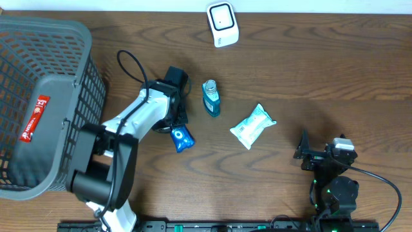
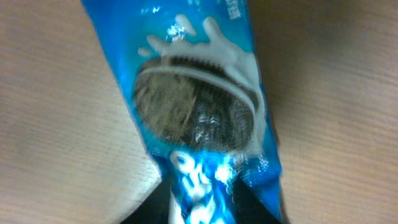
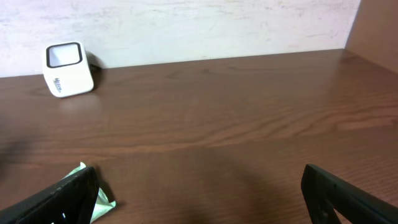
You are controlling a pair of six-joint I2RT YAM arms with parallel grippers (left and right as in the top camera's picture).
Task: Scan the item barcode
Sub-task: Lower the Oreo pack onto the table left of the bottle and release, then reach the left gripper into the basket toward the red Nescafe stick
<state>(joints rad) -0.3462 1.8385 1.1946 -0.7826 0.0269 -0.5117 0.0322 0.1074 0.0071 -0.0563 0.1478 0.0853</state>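
Left wrist view: blue packet (image 2: 199, 112) fills the frame, lying on the wood surface (image 2: 56, 124). It is printed with a dark sandwich cookie in a white milk splash. The white lettering is too blurred to read.

Overhead: left claw (image 1: 175, 126) sits over the packet's upper end; cannot tell whether it pinches or stands off. Right claw (image 3: 199, 177) is near the front edge, spread wide, holding nothing.

Further back, apart from the packet: teal bottle (image 1: 211, 98) and green-and-white pouch (image 1: 253, 125), print unreadable. At left, grey basket (image 1: 71, 45) with a red packet (image 1: 33, 119) inside, lettering illegible.

Far edge: white scanner (image 1: 222, 24). The bottle lies close to the line from packet to scanner.
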